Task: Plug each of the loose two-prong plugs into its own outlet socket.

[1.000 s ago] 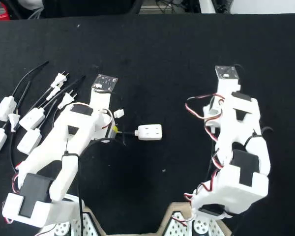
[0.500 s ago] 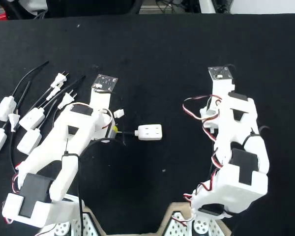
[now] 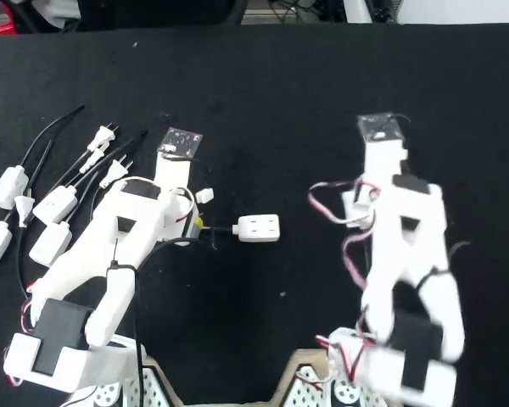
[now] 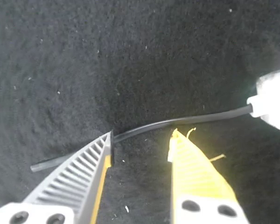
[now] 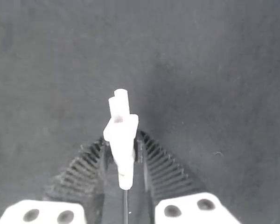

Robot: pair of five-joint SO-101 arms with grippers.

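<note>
Right gripper (image 5: 122,138) is clenched on a white two-prong plug (image 5: 120,122), prongs pointing forward. I see the left gripper (image 4: 140,140) released, fingertips against the black cord (image 4: 186,120) running to the outlet socket (image 3: 259,227).

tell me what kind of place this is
Probably a robotics test bench, not a home: a table draped in black cloth, a white left arm and right arm fixed at its near edge, and a batch of white sockets and loose plugs laid out beside them.
</note>
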